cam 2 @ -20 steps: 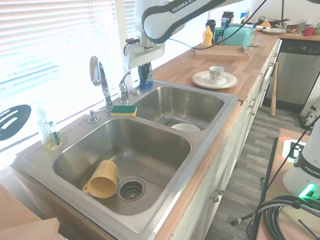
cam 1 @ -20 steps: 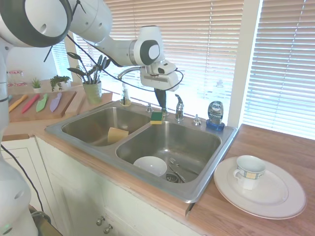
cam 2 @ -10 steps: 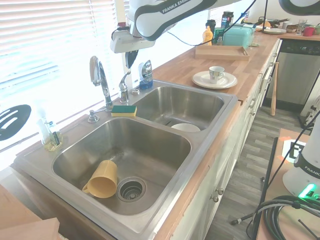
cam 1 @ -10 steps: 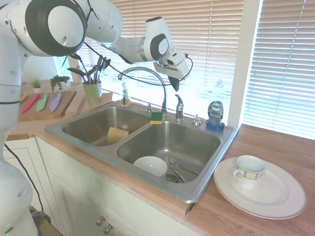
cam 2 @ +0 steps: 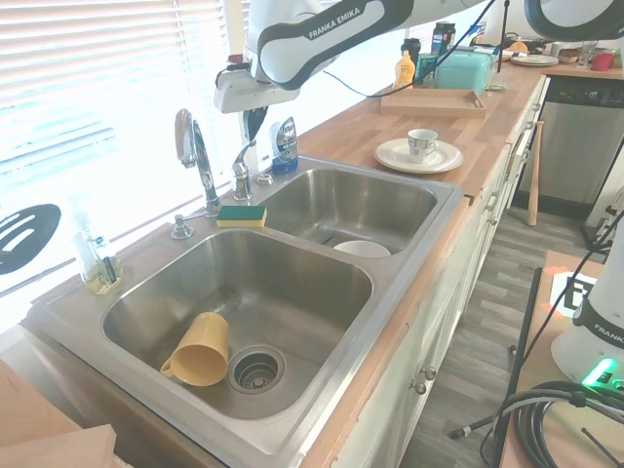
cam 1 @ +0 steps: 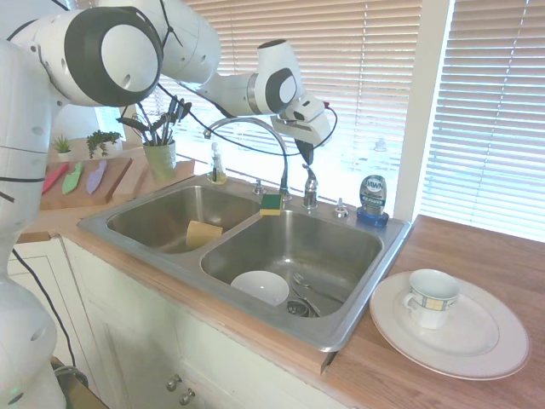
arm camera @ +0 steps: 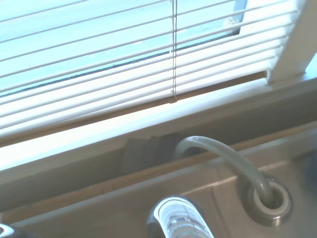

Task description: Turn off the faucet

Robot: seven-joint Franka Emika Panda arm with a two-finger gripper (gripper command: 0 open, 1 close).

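Faucet [cam 1: 255, 136] lever upright, gooseneck spout arching toward the divider; gripper [cam 1: 307, 157] just above lever, closed.

Wrist view crops the faucet [arm camera: 179, 220] handle; gripper [cam 1: 308, 153] finger gap closed.

One faucet [cam 1: 255, 136], two basins [cam 1: 294, 247], two cups [cam 1: 431, 296], one sponge [cam 1: 271, 203].
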